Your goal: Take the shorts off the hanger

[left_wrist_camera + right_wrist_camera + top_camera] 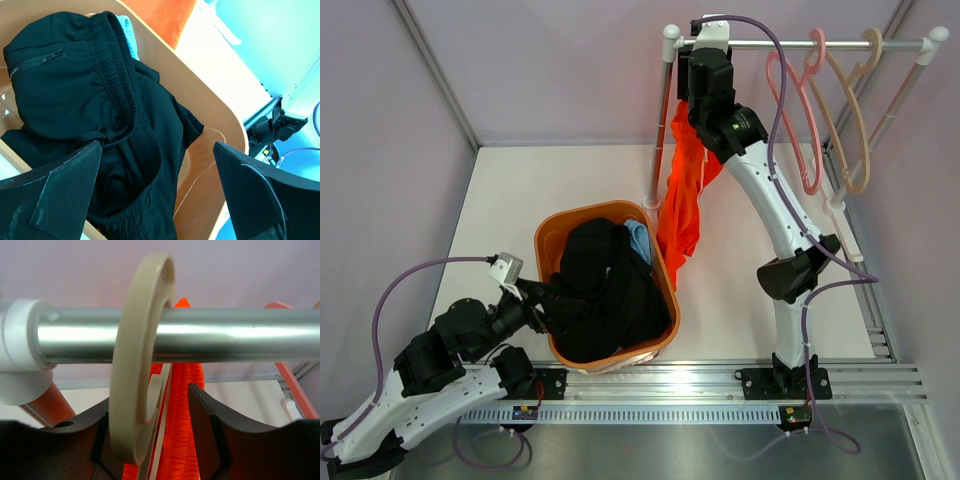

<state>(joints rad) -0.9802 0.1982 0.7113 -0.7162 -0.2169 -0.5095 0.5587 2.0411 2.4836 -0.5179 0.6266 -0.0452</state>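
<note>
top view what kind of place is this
Probably a lab robot cell staged for laundry: plain partition walls, two arms bolted to an aluminium rail, a small clothes rack beside a basket.

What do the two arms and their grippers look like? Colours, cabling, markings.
The left arm and right arm have white links with black joint housings and black bases. A purple cable loops along each. Each wrist carries a small white camera box. A green light shows on the right arm. The left gripper and right gripper each have two dark, wedge-shaped fingers.
</note>
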